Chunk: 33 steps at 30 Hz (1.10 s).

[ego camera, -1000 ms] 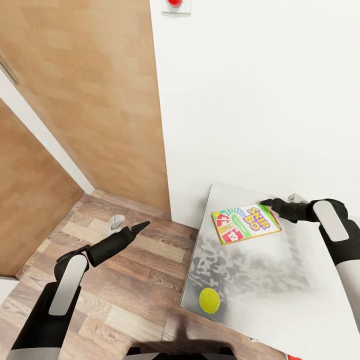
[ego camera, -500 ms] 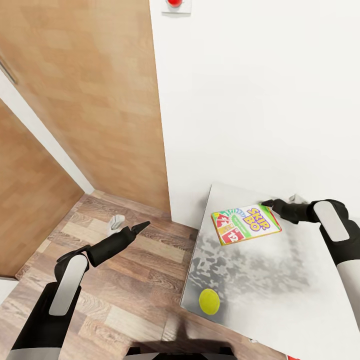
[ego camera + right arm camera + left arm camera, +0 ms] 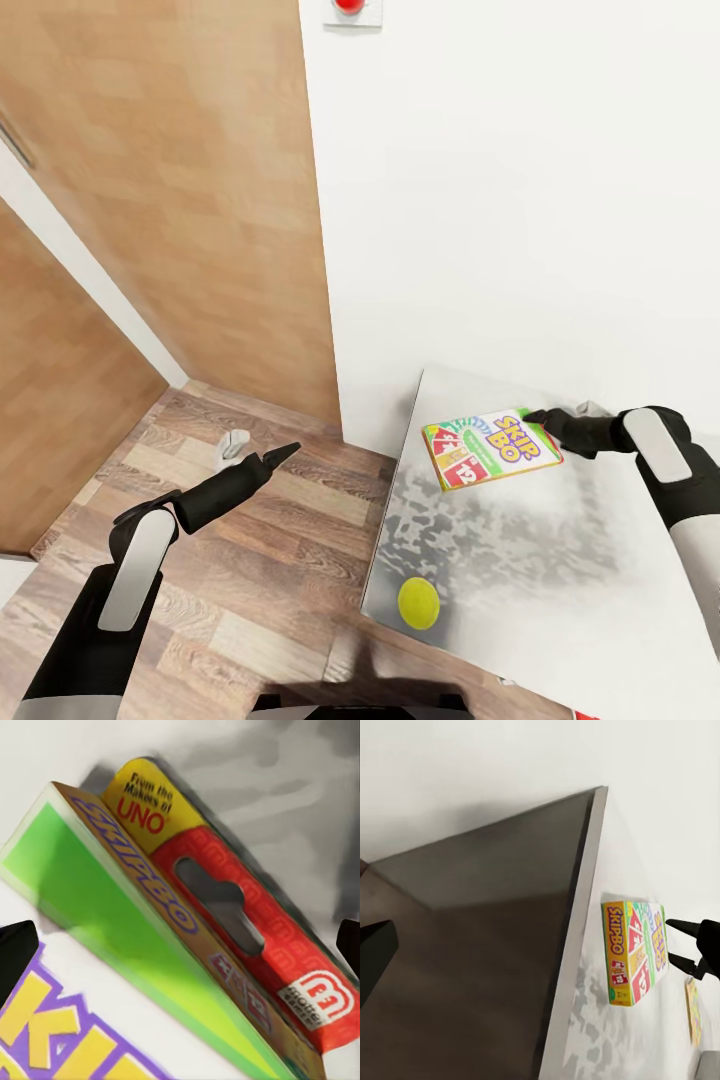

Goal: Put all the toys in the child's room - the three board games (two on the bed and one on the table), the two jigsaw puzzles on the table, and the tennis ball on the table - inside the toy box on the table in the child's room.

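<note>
Skip-Bo box (image 3: 491, 448) lying flat on the pale mottled table (image 3: 560, 600), with the right claw (image 3: 533, 417) at its far corner, just beyond the printed title. Left wrist view: the right claw (image 3: 681, 943) shows two dark fingertips spread apart, one above the other, pointing at the box (image 3: 634, 950) edge with a clear gap between them, so the jaws stand open and hold nothing; whether the tips touch the cardboard cannot be told. Right wrist view: the box (image 3: 172, 945) seen close between the two fingertips, its green edge, purple lettering and red hang tab with a cut-out slot facing the claw. Ball (image 3: 418, 602), small and yellow-green, resting on the table well nearer the robot than the right claw, close to the table's left edge and well apart from the box. Left claw (image 3: 282, 453) hanging over the wood-plank floor (image 3: 200, 610), off the table's left side and well apart from the right claw; its fingers stand wide apart, open. Wooden door (image 3: 190, 200) beyond the left claw; white wall (image 3: 520, 200) beyond the right claw.
</note>
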Motion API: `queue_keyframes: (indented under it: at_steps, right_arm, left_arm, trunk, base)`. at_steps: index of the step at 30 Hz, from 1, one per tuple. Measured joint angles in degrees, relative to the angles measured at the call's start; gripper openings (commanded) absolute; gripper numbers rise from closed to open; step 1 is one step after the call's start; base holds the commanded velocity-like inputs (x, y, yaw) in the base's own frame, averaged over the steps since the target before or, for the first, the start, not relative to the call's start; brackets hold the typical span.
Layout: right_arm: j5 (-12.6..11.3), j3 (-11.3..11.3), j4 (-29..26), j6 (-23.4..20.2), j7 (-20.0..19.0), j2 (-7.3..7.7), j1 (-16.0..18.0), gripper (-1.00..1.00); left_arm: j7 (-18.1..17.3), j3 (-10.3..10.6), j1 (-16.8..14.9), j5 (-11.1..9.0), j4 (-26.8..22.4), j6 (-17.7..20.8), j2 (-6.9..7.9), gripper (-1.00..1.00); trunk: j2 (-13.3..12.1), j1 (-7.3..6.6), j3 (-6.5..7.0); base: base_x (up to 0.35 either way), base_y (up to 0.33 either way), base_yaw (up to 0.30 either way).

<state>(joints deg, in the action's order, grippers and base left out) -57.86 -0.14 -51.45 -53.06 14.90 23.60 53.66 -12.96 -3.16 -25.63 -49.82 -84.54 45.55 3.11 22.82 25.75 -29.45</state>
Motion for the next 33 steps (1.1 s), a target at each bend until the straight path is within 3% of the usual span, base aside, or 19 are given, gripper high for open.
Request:
queue_keyframes:
  at_steps: [19,33]
  right_arm:
    - [-0.47,0.35,1.24,-0.63,-0.33,-0.40,0.68,1.00]
    - [-0.59,0.36,1.24,-0.79,-0.37,-0.47,0.71,1.00]
  left_arm:
    - [0.00,0.00,0.00,0.00,0.00,0.00,0.00,1.00]
    - [0.00,-0.01,0.01,-0.01,-0.01,0.00,0.00,1.00]
  trunk:
    - [0.00,0.00,0.00]
    - [0.00,0.00,0.16]
  base:
    - [0.000,0.000,0.003]
    - [0.000,0.000,0.190]
